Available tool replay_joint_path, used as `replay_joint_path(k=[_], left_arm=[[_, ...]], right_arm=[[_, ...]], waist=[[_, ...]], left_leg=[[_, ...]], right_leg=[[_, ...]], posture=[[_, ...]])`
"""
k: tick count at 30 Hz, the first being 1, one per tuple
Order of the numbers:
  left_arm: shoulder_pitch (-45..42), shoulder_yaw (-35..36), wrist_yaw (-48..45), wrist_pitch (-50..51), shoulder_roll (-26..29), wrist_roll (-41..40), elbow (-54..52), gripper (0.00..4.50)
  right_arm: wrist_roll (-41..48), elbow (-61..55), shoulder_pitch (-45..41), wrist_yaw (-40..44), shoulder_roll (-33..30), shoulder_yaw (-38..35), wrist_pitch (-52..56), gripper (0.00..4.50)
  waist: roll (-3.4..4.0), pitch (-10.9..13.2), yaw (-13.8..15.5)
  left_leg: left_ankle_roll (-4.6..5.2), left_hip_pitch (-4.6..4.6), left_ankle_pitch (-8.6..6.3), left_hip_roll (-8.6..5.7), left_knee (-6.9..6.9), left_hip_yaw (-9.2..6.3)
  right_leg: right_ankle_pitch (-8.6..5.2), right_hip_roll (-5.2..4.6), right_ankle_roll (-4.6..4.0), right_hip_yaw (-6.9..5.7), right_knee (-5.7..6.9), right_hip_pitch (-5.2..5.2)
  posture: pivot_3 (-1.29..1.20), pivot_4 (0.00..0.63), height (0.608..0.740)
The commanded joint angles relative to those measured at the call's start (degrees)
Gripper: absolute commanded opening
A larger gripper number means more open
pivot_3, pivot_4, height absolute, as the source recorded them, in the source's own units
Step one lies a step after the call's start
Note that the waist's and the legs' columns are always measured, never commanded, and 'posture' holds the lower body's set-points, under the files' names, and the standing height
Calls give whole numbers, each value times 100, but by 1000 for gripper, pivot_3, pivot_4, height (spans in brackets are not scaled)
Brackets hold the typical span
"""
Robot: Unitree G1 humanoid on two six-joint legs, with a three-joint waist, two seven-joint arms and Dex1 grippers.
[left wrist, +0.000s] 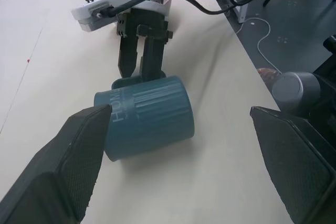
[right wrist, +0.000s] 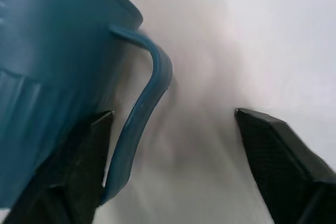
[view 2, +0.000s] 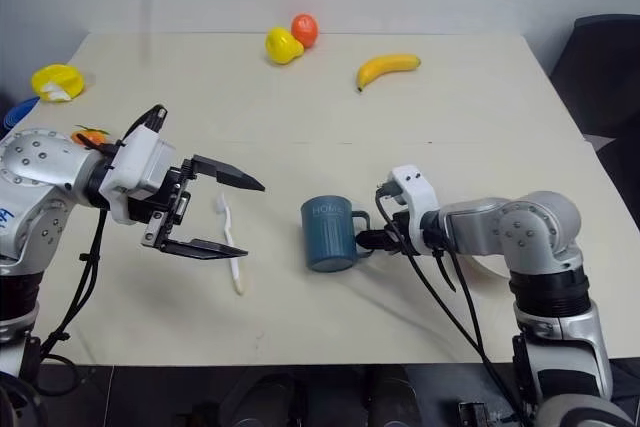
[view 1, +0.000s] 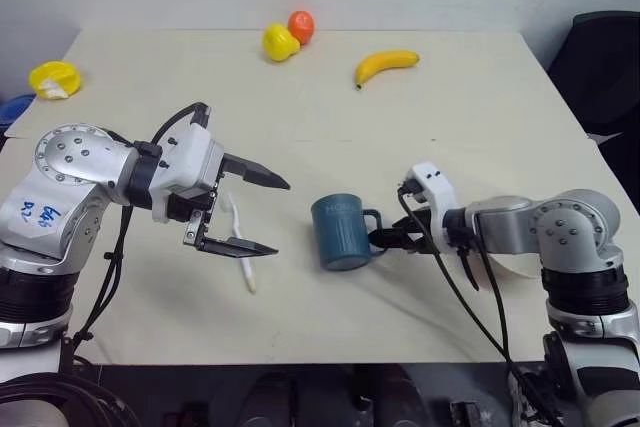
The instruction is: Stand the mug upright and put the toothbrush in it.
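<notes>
The mug (view 1: 342,231) sits on the table (view 1: 440,127) near its front edge, about the middle. It lies on its side — flat closed end toward the front edge, mouth toward the back — with its handle toward the right gripper (view 1: 385,239). That gripper reaches in low from the right, and its black fingers (left wrist: 140,56) stand apart at the handle: in the right wrist view one finger (right wrist: 73,166) lies in the gap between the handle loop and the mug wall, the other (right wrist: 283,156) well out to the far side, over bare table. So it straddles the handle with open jaws; whether a finger touches it I cannot tell, and nothing is clamped.

To the left of the mug, the toothbrush (view 2: 229,239) lies flat on the table, running roughly front to back with its head at the far end. The left gripper (view 1: 262,215) hangs above it, pointing right toward the mug, its two fingers spread wide and empty — one finger (view 1: 255,173) higher, the other (view 1: 240,247) lower, crossing over the brush in the head views.

Farther back, a banana (view 1: 385,64) lies right of centre, and near the far edge a yellow fruit (view 1: 280,42) and an orange one (view 1: 301,25) sit touching. At the far left edge sits another yellow object (view 1: 55,79)
</notes>
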Motion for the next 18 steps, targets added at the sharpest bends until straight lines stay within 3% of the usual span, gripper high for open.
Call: replay_joint_path(k=[1, 9, 15, 18], left_arm=[[-78, 147, -4, -100, 24, -33, -34, 4500], [-39, 191, 17, -125, 41, -34, 20, 4500], [294, 576, 310, 118, 185, -107, -13, 4500], [829, 1260, 758, 555, 353, -238, -87, 4500]], right_arm=[[-434, 8, -22, 376, -41, 266, -261, 2562], [-723, -182, -64, 795, 136, 103, -194, 30], [-786, -249, -75, 861, 787, -576, -984, 30], [-1748, 53, -187, 691, 1570, -302, -2863, 30]], waist=[[0, 0, -15], [0, 0, -100], [1, 1, -117], [1, 0, -171]], left_leg=[[0, 1, 0, 0, -1, 0], [0, 0, 0, 1, -6, -1], [0, 2, 0, 2, -9, 1], [-1, -2, 0, 4, -12, 3]], right_leg=[[0, 0, 0, 0, 0, 0], [0, 0, -1, 0, 0, -2], [-1, 0, -1, 1, 3, -7], [-1, 1, -2, 6, 6, -20]], posture=[[0, 150, 740], [0, 150, 740], [0, 150, 740], [0, 150, 740]])
